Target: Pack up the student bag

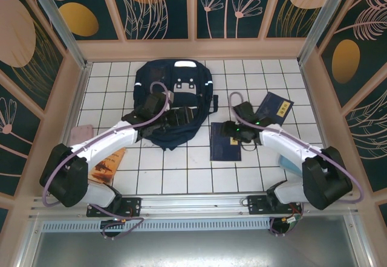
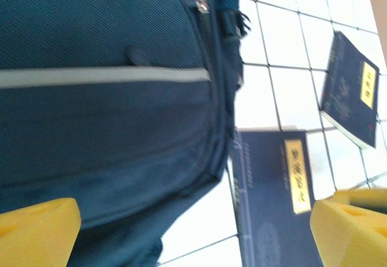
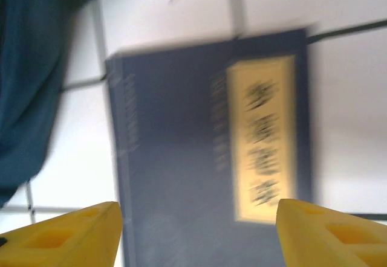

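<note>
Pickup of a book seems in hand: right gripper hovers over the nearer navy book on the bench, jaws half apart, empty. Farther, left gripper, jaws wide and empty, hangs over the student bag, far centre-left. Next: lower, pinch the book's edge.

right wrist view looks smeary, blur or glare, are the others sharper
Right wrist: blur, not glare; the yellow label on the navy book is unreadable. Left wrist: sharper, weave of the student bag shows, white tiles blown out. Top external: crisp, evenly lit.
</note>
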Tool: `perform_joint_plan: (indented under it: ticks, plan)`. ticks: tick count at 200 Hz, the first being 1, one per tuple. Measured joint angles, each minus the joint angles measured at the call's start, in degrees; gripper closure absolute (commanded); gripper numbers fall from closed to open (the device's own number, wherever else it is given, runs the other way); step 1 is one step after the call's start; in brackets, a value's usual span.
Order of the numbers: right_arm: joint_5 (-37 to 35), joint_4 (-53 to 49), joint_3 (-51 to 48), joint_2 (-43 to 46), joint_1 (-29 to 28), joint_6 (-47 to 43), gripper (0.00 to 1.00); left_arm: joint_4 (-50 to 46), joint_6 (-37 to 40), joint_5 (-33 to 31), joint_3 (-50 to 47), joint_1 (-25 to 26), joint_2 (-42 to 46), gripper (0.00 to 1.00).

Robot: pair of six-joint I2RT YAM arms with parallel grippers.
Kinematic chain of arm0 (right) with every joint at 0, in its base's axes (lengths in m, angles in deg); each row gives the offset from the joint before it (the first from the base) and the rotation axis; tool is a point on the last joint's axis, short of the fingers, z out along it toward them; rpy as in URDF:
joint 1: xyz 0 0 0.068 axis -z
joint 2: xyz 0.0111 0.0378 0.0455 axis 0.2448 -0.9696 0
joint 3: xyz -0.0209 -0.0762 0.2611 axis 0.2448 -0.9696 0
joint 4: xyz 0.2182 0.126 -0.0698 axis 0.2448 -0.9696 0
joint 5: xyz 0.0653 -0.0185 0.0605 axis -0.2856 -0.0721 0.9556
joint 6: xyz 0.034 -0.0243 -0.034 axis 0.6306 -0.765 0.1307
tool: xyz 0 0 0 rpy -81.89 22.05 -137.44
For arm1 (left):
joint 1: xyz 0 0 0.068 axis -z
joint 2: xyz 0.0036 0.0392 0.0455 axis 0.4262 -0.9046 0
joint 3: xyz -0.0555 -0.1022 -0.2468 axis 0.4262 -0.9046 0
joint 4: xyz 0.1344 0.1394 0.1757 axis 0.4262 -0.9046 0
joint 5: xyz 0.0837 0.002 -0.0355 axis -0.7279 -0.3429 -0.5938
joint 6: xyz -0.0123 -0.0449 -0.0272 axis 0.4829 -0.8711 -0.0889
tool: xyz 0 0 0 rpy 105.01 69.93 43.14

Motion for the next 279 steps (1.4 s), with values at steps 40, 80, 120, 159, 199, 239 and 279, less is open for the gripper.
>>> perform_joint_plan:
  ticks: [40,80,120,159,199,239,279]
  plan:
    - [-0.8,-1.2,-1.1,-1.2,5.1,-0.5,0.51,2.7,-5.8,1.9,0.1,6.0,-1.4,0.22]
    - [-0.2,-1.1,-1.6,-6.6,5.1,-1.2,0.62,5.3,-9.0,3.8,0.5,9.6,-7.1,0.32]
    - [1.7,0.1,-2.6,-8.4,5.2,-1.6,0.74,6.2,-10.3,5.2,3.8,12.6,-13.8,0.37]
    - [2.9,1.4,-2.6,-9.0,5.2,-2.0,0.75,8.2,-12.5,6.0,5.0,14.6,-20.3,0.38]
    - [3.5,2.3,-2.8,-9.0,5.2,-2.0,0.75,8.1,-15.1,4.8,5.0,14.9,-23.2,0.43]
    - [4.8,3.3,-3.4,-9.0,5.6,-2.2,0.74,8.3,-16.7,4.9,5.0,15.0,-25.4,0.47]
    - [6.9,5.1,-4.1,-9.0,5.9,-2.8,0.75,10.4,-17.3,6.9,5.0,15.0,-26.0,0.46]
